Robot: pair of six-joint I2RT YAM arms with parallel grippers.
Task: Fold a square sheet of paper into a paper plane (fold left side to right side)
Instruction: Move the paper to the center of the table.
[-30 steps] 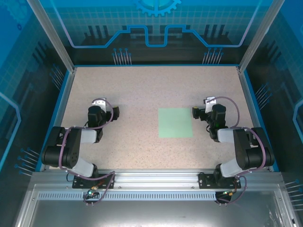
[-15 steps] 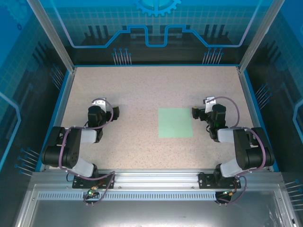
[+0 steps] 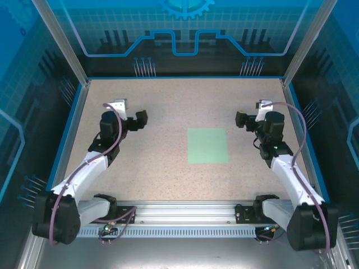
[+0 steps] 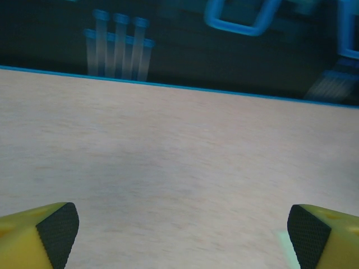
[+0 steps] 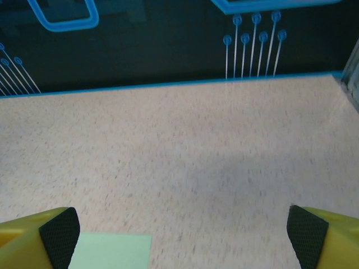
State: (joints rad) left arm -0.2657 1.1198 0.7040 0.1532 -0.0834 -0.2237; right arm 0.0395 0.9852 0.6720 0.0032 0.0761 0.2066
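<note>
Top external view: left fingers (image 3: 141, 118) and right fingers (image 3: 240, 119) are open; the flat square sheet of paper (image 3: 207, 145) may slide when pinched.

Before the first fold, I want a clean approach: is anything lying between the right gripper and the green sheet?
Nothing visible: only bare table separates the open right gripper from the square sheet of paper.

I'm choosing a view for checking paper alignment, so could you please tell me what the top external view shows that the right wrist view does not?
Top external: the whole square sheet of paper lying flat and unfolded, the left pincer and right pincer open either side, clear of it. Right wrist: its black pads close up, spread wide, a corner of the sheet beside one. Shared: the sheet, the speckled table.
</note>
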